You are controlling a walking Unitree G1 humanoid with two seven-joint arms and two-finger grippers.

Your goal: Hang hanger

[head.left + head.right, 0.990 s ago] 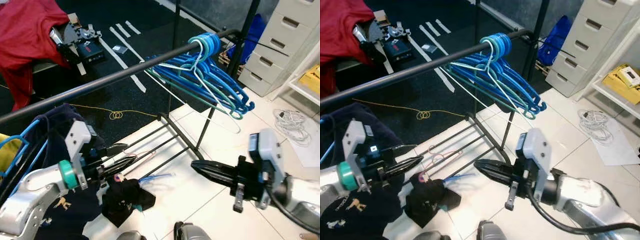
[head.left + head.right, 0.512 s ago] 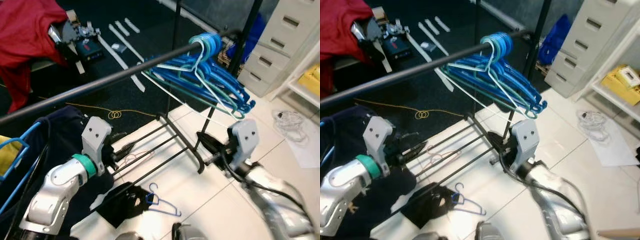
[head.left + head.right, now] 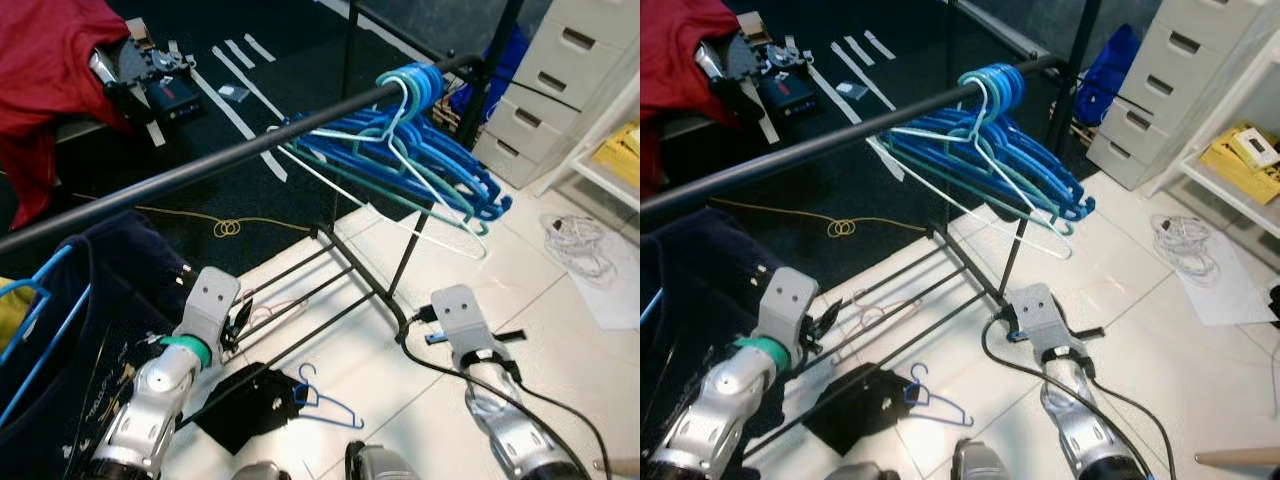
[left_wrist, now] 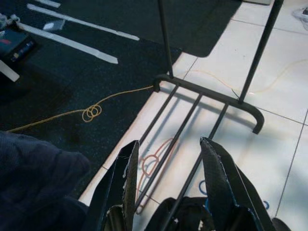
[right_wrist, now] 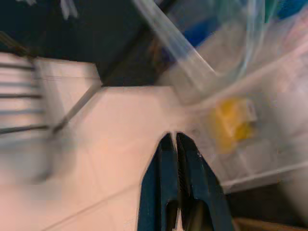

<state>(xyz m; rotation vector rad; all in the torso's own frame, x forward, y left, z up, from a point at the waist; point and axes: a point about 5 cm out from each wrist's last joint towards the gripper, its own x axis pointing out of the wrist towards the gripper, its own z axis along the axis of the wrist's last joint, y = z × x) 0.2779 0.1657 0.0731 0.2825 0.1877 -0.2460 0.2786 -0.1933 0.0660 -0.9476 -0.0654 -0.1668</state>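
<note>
White glossy floor tiles (image 3: 560, 330) meet a dark carpet (image 3: 300, 110), and a black clothes rail (image 3: 230, 160) is seen crossing the scene above both lowered arms. A bunch of blue and teal plastic hangers (image 3: 430, 170) is hooked near the rail's far end, up and ahead of the right gripper (image 5: 176, 144), whose fingers are pressed together on nothing; that wrist view is heavily blurred. The left gripper (image 4: 168, 159) is held spread and empty, pointed down at the thin metal bars of the rack base (image 4: 202, 103).

The hanger to be hung, a thin blue hanger (image 3: 325, 400), lies flat on the tiles, below and between the two grippers, its hook touching a crumpled black cloth (image 3: 245, 405). A pale pink wire hanger (image 4: 154, 161) lies under the base bars, just ahead of the left fingers.

The risk is judged as follows: the slim, smooth plastic could be skidded across the slick tile instead of being pinched, its hook could be snagged in the soft cloth, and the left fingers could be caught on the bars. A dark navy garment (image 3: 110, 300) hanging beside the left arm could also be dragged.
</note>
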